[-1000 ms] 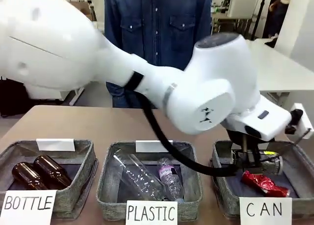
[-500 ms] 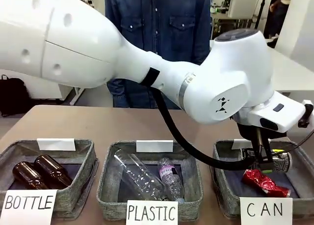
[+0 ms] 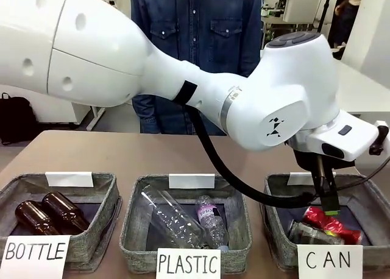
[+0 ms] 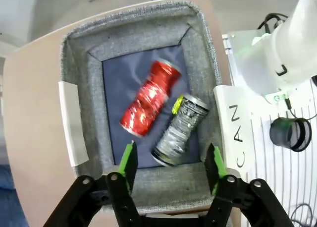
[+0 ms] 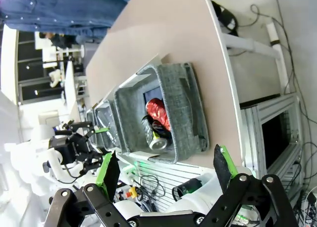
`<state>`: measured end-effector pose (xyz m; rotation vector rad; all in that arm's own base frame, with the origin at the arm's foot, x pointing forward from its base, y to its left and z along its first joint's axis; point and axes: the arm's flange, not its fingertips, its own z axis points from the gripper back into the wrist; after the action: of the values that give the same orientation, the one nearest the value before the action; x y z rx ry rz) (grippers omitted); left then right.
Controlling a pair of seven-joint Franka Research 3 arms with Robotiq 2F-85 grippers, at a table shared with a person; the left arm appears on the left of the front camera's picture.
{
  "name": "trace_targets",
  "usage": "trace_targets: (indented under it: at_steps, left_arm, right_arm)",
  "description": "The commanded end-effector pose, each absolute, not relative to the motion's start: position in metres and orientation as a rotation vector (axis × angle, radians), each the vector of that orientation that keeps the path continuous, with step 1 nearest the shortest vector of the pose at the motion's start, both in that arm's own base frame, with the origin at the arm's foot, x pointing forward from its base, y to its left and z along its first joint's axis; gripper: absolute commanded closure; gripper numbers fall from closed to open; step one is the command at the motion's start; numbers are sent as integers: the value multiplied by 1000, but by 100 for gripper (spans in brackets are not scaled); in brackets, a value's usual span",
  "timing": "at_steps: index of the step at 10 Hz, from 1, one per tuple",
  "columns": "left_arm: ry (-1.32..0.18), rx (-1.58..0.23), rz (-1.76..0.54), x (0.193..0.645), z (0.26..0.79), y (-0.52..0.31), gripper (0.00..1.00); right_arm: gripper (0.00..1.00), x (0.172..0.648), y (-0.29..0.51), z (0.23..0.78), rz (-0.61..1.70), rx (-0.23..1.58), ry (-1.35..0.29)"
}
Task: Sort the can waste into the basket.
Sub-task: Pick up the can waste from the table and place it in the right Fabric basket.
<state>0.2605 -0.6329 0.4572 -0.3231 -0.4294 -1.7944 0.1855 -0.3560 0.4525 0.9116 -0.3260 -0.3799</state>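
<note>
Dropped from my left gripper (image 4: 171,162), the silver can (image 4: 179,130) now lies in the basket (image 4: 79,88) beside the red can (image 4: 151,98). Both my grippers gape wide, holding nothing.

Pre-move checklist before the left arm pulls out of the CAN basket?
1. Left tool open, nothing between its fingers: ok.
2. Silver can released, lying on the dark bottom of the basket: ok.
3. Red can in the same basket, beside the silver one: ok.
4. Left tool above the cans, not touching either: ok in the left wrist view.
5. Right tool open and off to the side of the basket: ok.
6. Black cable hanging over the PLASTIC basket; whether it would snag on retreat: cannot tell.
</note>
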Motion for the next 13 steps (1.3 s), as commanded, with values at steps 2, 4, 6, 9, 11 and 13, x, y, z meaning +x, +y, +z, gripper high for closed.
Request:
trace_targets:
  at_steps: [2, 4, 6, 9, 11, 13]
  left_arm:
    - [-435, -280, -1801, 263, 462, -623, 0]
    - [-419, -297, -1771, 267, 466, -617, 0]
    - [-342, -270, -1759, 268, 483, -587, 13]
    - [-356, -256, -1619, 290, 550, -456, 13]
    - [-380, -243, -1447, 316, 580, -379, 13]
    - [-328, -365, -1352, 341, 590, -282, 13]
  right_arm:
    - [0, 185, -353, 455, -396, 919, -322]
    - [0, 185, -353, 455, -396, 919, -322]
    - [0, 185, -353, 455, -396, 919, -322]
    - [0, 230, -314, 468, -221, 877, -320]
    - [0, 276, -248, 489, -19, 935, -298]
    - [0, 305, -177, 499, 79, 974, -286]
